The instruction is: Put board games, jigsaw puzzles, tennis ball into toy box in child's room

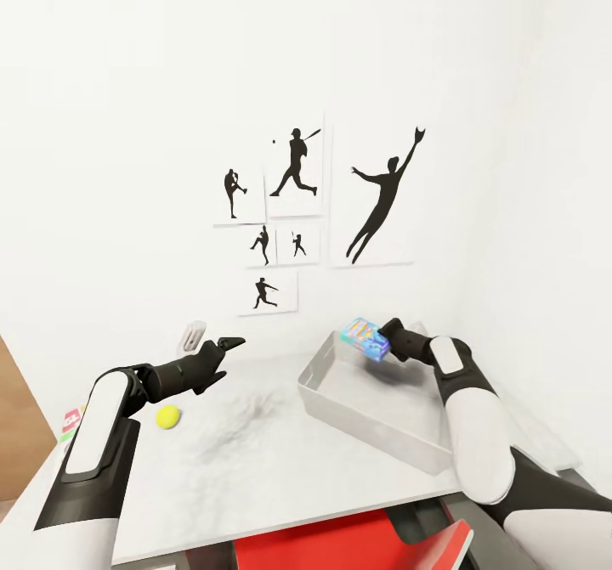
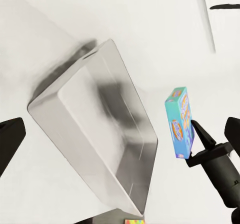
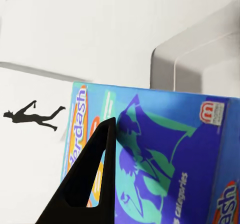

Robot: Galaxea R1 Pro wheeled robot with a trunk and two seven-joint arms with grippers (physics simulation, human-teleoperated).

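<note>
White surface (image 1: 280, 468) carried the empty bin (image 1: 340, 400) and ball (image 1: 168, 416). Right gripper (image 1: 387, 338) gripped a game box (image 1: 366, 337) above the bin; left gripper (image 1: 228, 346) hovered, state indeterminate. Nothing was yet binned.

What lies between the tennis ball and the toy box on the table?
In the head view, bare white table and the bin's left wall lie between the tennis ball and the toy box.

Blue game box (image 3: 165, 154), "dash", "categories"
</note>
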